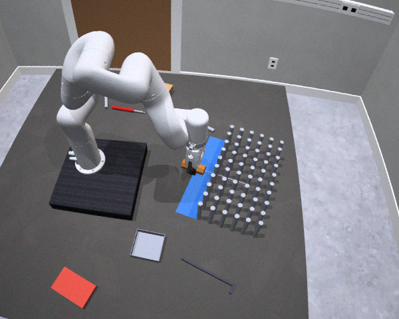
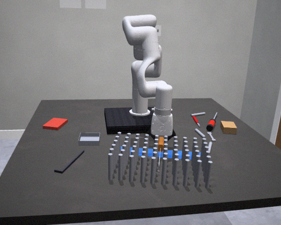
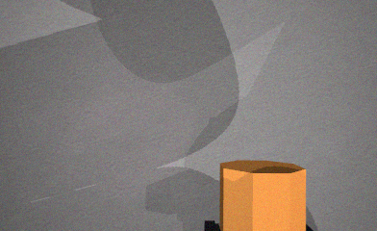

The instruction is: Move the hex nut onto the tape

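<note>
My gripper [image 1: 191, 169] is shut on the orange-brown handle of the hook pick [image 1: 199, 169]. It holds the pick level over the left edge of the blue tape strip [image 1: 193, 195]. The thin shaft [image 1: 223, 177] reaches right, in between the upright grey spacers [image 1: 244, 175]. From the front, the handle [image 2: 160, 143] sits above the strip [image 2: 149, 152] and the hook tip [image 2: 158, 170] hangs low inside the spacer grid [image 2: 157, 160]. The wrist view shows only the handle's end [image 3: 263, 197] over the dark table. I cannot see the hex nut among the spacers. All spacers in view stand upright.
The arm's black base plate [image 1: 100, 177] lies left of the strip. A grey tray [image 1: 147, 244], a red block [image 1: 73, 286] and a black L-shaped bar [image 1: 210, 273] lie nearer the front. Screwdrivers [image 2: 211, 123], small grey parts and a tan block [image 2: 228, 127] lie at the far side.
</note>
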Controlling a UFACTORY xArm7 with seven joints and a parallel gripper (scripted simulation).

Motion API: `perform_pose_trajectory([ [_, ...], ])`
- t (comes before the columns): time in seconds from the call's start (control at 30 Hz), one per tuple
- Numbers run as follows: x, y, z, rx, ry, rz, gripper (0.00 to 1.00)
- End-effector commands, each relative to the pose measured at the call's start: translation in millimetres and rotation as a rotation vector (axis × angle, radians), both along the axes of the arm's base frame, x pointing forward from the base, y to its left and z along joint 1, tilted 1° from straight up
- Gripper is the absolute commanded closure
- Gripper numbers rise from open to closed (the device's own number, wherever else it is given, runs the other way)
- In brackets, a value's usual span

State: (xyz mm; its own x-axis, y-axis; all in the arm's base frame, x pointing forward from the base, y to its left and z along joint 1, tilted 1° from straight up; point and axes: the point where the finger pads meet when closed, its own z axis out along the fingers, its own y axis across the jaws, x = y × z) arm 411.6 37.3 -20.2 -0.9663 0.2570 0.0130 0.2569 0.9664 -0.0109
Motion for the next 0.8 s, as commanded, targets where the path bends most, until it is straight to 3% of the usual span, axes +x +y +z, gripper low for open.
perform_pose_trajectory([
  [0.0,1.7,0.1,1.3,0.0,-0.004,0.0,1.0],
  [0.77,1.7,0.0,-4.5,0.0,-0.004,0.0,1.0],
])
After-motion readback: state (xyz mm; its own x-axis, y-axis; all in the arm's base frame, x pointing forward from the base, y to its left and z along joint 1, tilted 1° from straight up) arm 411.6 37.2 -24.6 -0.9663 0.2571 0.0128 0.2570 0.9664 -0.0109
